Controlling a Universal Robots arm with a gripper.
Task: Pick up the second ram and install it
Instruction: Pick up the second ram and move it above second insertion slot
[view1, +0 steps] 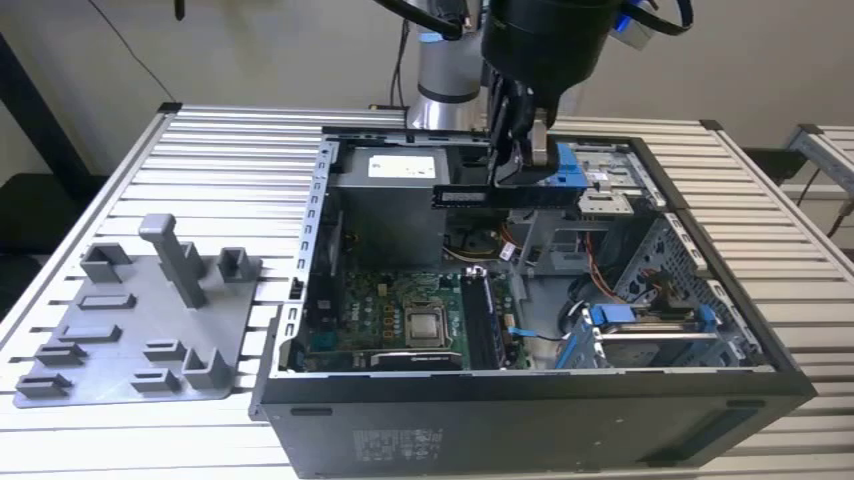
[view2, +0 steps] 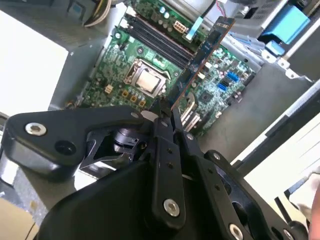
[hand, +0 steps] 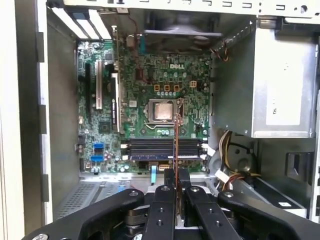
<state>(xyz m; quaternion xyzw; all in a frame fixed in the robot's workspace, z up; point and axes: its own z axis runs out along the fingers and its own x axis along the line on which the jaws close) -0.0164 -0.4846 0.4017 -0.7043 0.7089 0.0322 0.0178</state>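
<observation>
While the end effector (view1: 522, 180) is clamped on the long, thin, dark circuit strip of the second ram (view1: 467, 196), held well above the green motherboard (view1: 387, 310), a slight tilt could miss the narrow black slots (hand: 150, 148) and jam

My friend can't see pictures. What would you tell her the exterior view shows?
A robot gripper holds the second ram, a thin dark strip, level above an open computer case. The case lies on a slatted metal table, its green motherboard facing up. A grey tray with upright pegs sits on the exterior view's left.
</observation>
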